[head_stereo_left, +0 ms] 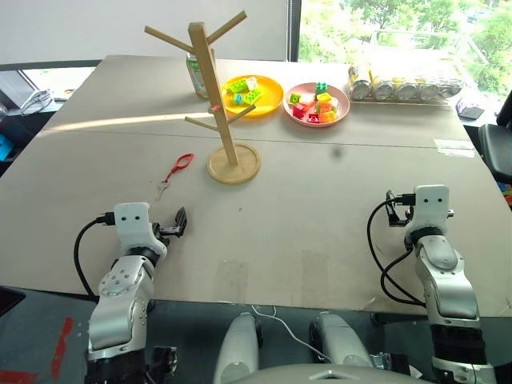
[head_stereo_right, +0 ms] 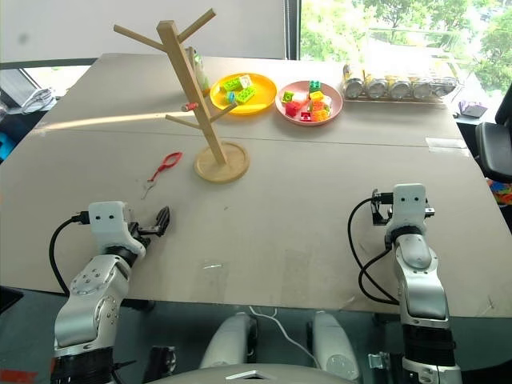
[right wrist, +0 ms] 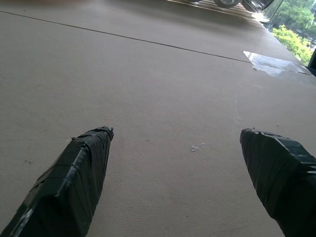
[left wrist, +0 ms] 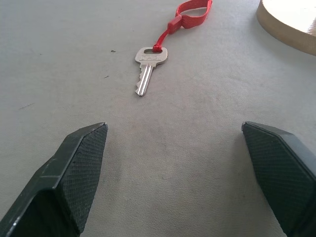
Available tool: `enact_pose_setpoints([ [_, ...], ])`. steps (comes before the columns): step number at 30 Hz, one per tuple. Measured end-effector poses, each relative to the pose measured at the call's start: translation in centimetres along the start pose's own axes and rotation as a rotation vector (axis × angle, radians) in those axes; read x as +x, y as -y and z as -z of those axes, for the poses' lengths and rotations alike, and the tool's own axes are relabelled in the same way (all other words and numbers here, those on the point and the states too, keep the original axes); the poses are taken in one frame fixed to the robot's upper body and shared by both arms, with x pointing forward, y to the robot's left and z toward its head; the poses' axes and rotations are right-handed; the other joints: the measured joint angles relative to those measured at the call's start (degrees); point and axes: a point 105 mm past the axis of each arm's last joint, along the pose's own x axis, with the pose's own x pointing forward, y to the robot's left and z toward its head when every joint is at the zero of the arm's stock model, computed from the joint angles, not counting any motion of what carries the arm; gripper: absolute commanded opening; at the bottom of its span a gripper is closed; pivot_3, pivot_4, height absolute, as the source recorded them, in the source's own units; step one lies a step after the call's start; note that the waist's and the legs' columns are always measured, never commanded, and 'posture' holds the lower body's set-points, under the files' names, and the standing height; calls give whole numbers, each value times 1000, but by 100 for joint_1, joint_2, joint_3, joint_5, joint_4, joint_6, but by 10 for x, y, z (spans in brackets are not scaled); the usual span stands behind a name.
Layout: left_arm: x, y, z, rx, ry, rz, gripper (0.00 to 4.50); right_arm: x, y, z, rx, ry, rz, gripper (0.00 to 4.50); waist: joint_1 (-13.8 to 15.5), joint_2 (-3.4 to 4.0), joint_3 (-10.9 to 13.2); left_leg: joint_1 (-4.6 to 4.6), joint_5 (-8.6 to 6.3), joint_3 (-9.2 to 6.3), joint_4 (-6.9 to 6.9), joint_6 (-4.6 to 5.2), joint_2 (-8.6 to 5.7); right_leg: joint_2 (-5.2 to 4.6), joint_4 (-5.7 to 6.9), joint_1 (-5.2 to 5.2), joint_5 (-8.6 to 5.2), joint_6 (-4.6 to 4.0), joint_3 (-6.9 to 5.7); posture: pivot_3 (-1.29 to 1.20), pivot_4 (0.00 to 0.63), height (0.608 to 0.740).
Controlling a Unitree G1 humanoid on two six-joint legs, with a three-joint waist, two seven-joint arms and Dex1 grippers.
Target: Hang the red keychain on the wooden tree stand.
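Fingers [left wrist: 79, 168] parted above grey table [head_stereo_left: 320, 208]

Matt grey table [left wrist: 207, 163], faintly scuffed. Pale bare-wood tree stand [head_stereo_left: 216, 104], smooth. Red woven-looking keychain [left wrist: 190, 12] strap; bright metal key [left wrist: 148, 66]. Left gripper [left wrist: 182, 168] pads: black, fine-knurled. Right gripper [right wrist: 182, 168] fingers wrapped in black tape.

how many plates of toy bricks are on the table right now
2. A yellow plate sits just behind the wooden tree stand, toward its right. A pink plate lies right beside it, further to the right. Both hold toy bricks.
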Motion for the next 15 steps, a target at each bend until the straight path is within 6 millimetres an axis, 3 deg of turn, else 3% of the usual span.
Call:
enact_pose_setpoints([
  [6, 0, -14, -9, -43, -3, 13, 4500, -1, -10, -13, -14, 33, -83, 4424, -11, -3, 3, -4, 0, -3, 0, 0, 2, 3, 1, -3, 0, 0, -2, 0, 150, 740],
  [8, 2, -24, -25, -28, 24, 28, 4500, -1, -18, -27, -15, 66, -160, 4424, -1, -6, 6, -6, 0, -6, 0, 0, 2, 3, 1, -3, 0, 0, -6, 0, 150, 740],
  [12, 23, -45, -80, 81, 59, 151, 4500, -6, -54, -67, -34, 133, -500, 4424, 6, -9, 7, -4, 0, -6, 0, 0, 1, 2, -10, 0, -1, 0, -9, 0, 150, 740],
  [15, 32, -42, -82, 97, -4, 259, 4500, -13, -72, -75, -5, 119, -674, 4424, 4, -8, 8, -11, 0, -6, -6, 0, 1, 1, -20, -1, 0, 0, -10, 0, 150, 740],
])
